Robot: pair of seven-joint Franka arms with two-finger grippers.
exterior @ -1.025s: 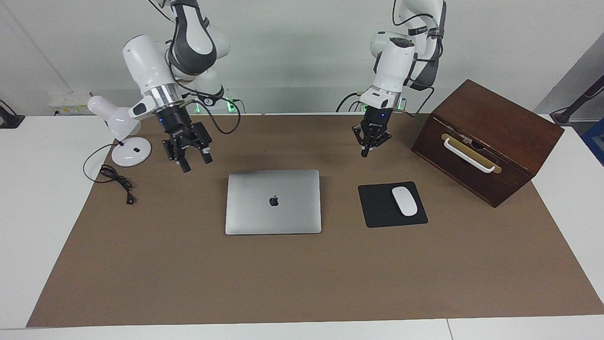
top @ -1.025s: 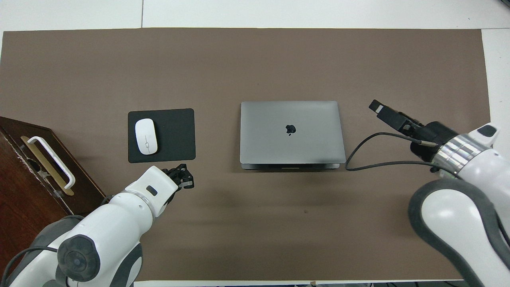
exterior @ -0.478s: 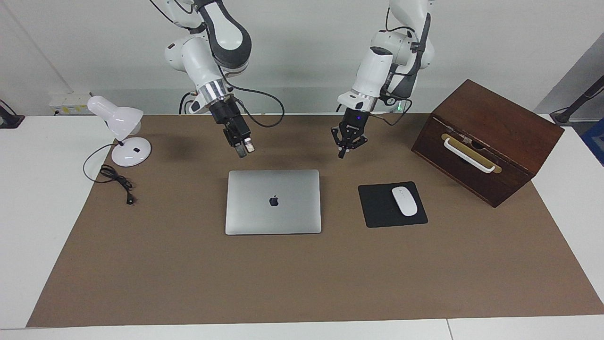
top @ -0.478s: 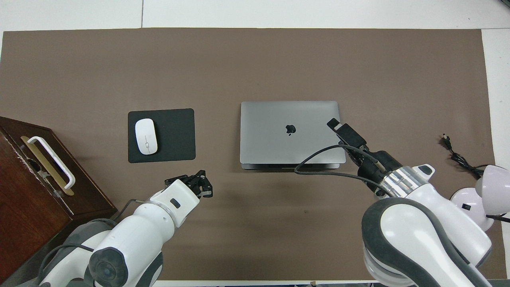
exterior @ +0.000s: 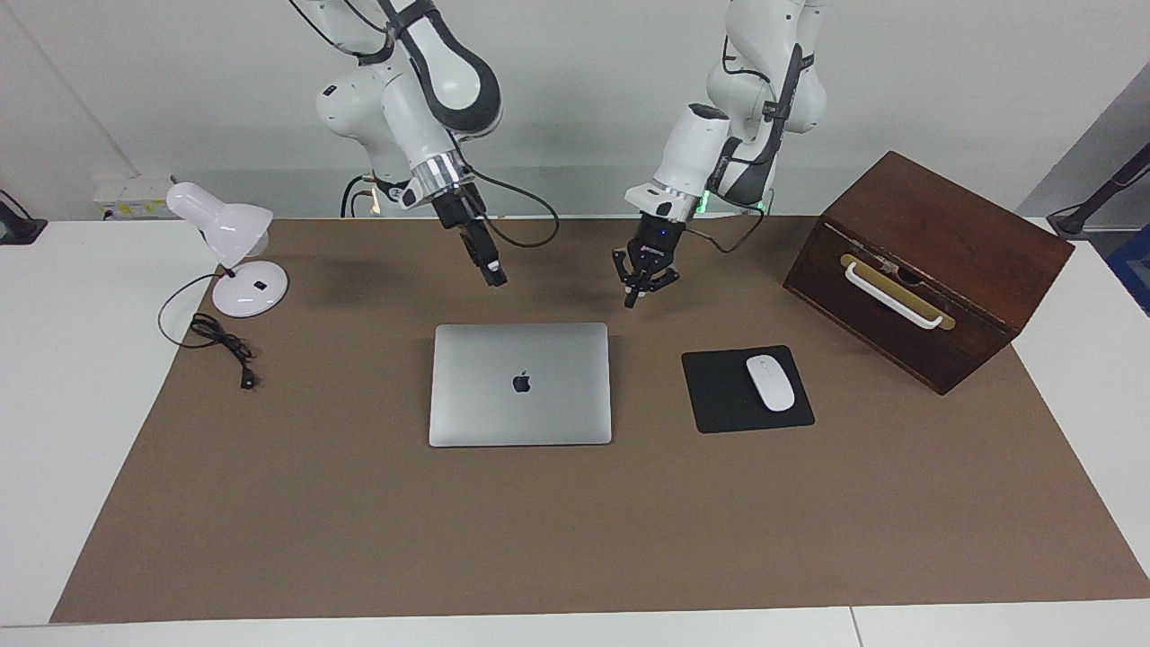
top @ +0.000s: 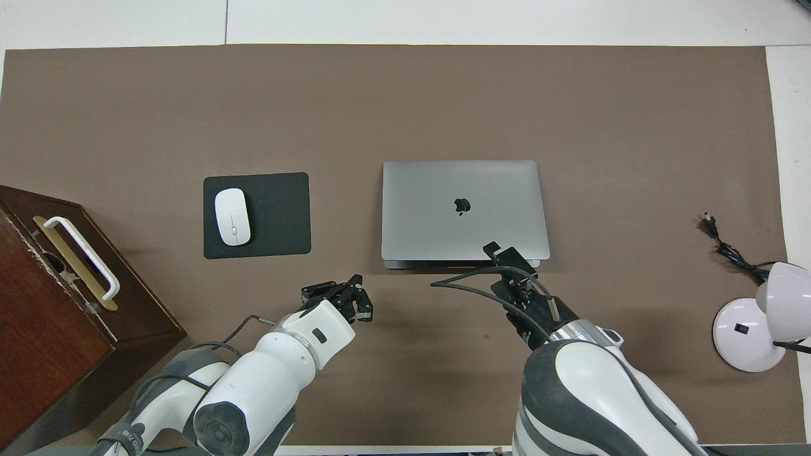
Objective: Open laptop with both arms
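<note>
Both tools (exterior: pixel 492 276) (exterior: pixel 640 290) closer, laptop (exterior: pixel 520 385) unmoved

Silver-grey laptop (exterior: pixel 520 385) lies closed, flat, beside the mouse pad (exterior: pixel 732 395).

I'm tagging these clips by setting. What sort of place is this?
Probably a robotics lab staged as an office desk: a closed laptop, a white mouse on a black mouse pad and a desk lamp lie on a brown mat.
</note>
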